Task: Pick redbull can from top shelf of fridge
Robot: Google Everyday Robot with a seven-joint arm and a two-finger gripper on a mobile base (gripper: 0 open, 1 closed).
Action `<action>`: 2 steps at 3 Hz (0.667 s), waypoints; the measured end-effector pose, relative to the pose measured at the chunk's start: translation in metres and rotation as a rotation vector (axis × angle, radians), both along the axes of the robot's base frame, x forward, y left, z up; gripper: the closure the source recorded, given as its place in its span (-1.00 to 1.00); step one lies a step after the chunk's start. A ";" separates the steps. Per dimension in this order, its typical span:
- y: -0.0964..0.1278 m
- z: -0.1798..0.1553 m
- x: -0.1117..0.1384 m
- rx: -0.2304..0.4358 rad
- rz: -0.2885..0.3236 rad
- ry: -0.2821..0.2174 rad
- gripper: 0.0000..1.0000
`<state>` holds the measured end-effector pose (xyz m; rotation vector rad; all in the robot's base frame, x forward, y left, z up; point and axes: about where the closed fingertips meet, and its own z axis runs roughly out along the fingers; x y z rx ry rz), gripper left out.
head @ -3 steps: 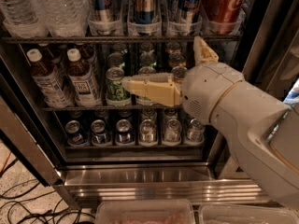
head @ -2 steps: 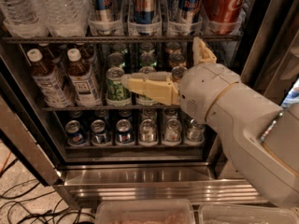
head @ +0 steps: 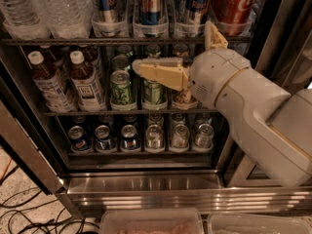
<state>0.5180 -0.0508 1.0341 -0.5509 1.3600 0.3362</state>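
Redbull can (head: 194, 4), slim, blue-and-silver with red lettering, stands upright in a clear guide on the top shelf (head: 73, 41); hand (head: 171, 44), fingers spread apart, just below.

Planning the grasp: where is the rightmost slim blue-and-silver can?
Camera view: the slim blue-and-silver redbull can stands right of centre on the top wire shelf, immediately left of the red Coca-Cola can. The open tool hangs just below it.

redbull can (head: 150, 4) top cut off at upper edge — pincer (head: 171, 47) by middle shelf (head: 97, 112) hides cans (head: 183, 98)
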 end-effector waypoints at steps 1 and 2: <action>0.000 0.000 0.000 0.000 0.000 0.000 -1.00; 0.006 -0.001 -0.001 0.019 -0.015 0.046 -1.00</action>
